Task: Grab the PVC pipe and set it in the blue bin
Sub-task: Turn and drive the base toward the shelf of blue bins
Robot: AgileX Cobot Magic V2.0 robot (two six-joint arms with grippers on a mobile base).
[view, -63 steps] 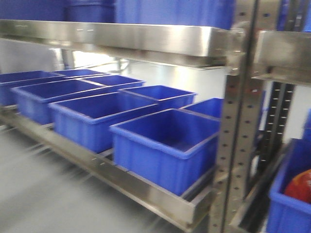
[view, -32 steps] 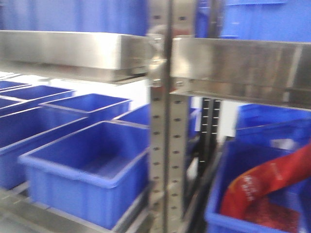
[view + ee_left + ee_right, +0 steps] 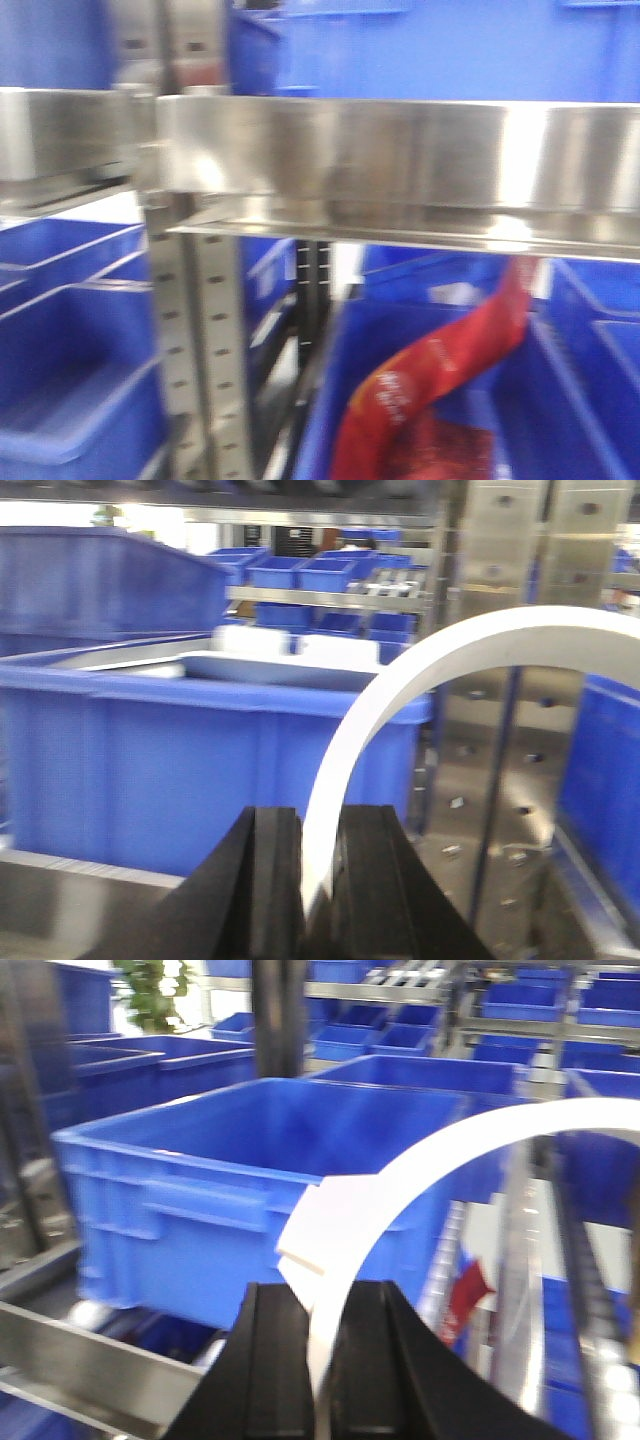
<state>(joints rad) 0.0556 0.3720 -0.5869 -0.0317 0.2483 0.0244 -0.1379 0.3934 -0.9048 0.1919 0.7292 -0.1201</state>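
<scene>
In the left wrist view my left gripper (image 3: 320, 815) has its black jaws pressed against a white curved strip (image 3: 450, 650) that arcs up and to the right. My right gripper (image 3: 325, 1290) is shut the same way on a similar white curved strip (image 3: 450, 1145). Whether either strip is the PVC pipe I cannot tell. An empty blue bin (image 3: 200, 760) stands just beyond the left gripper on the rack. Another empty blue bin (image 3: 250, 1160) sits ahead of the right gripper. Neither gripper shows in the front view.
A steel shelf beam (image 3: 400, 160) crosses the front view, with a perforated upright (image 3: 200, 350) at left. Below it is a blue bin (image 3: 560, 400) holding a red bag (image 3: 430, 400), and another blue bin (image 3: 70, 350) at left. More bins fill the racks behind.
The front view has swept right along the rack. The row of empty bins slid out to the left, the upright crossed the frame, and the bin with the red bag came to the middle.
</scene>
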